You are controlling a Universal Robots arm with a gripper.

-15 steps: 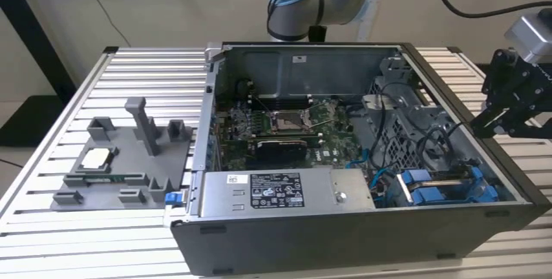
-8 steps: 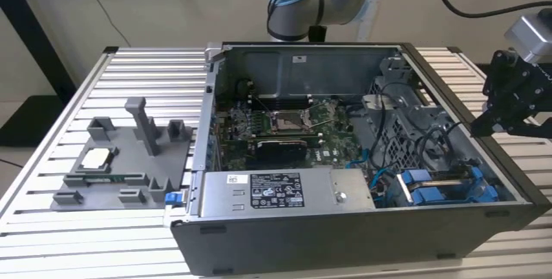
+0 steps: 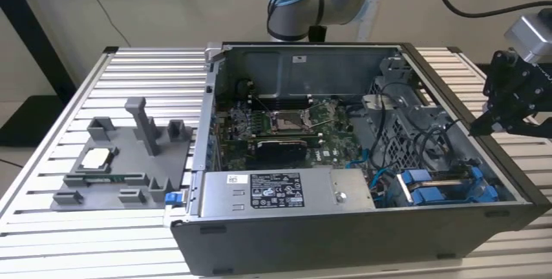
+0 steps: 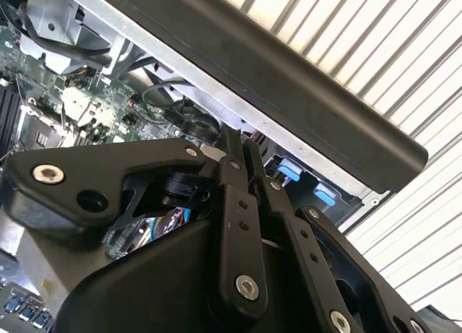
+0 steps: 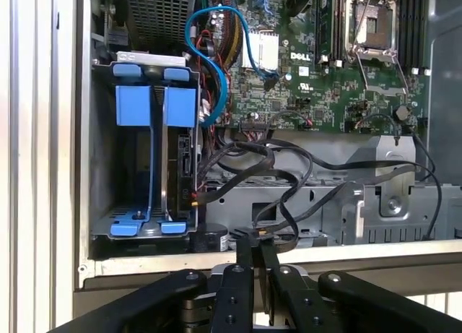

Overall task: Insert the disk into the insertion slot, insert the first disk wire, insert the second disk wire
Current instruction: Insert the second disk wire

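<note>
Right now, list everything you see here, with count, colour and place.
computer case: one, dark grey, open, on slatted table.
motherboard: one, green, inside the case.
power-supply box: one, grey, along the case's near wall.
insertion slot: one, grey with blue guides, case corner, exterior view's right.
blue cable: one, beside the slot.
black cables: several, beside the slot.
fixture tray: one, grey, exterior view's left of case.
end effector: one, black, shut, at the case wall.

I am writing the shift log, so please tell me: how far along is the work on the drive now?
Done, it seems: the disk sits in the slot. In hand: the tool is shut, at the case edge near the loose black wires. Left: I cannot tell whether either wire is plugged in.
</note>
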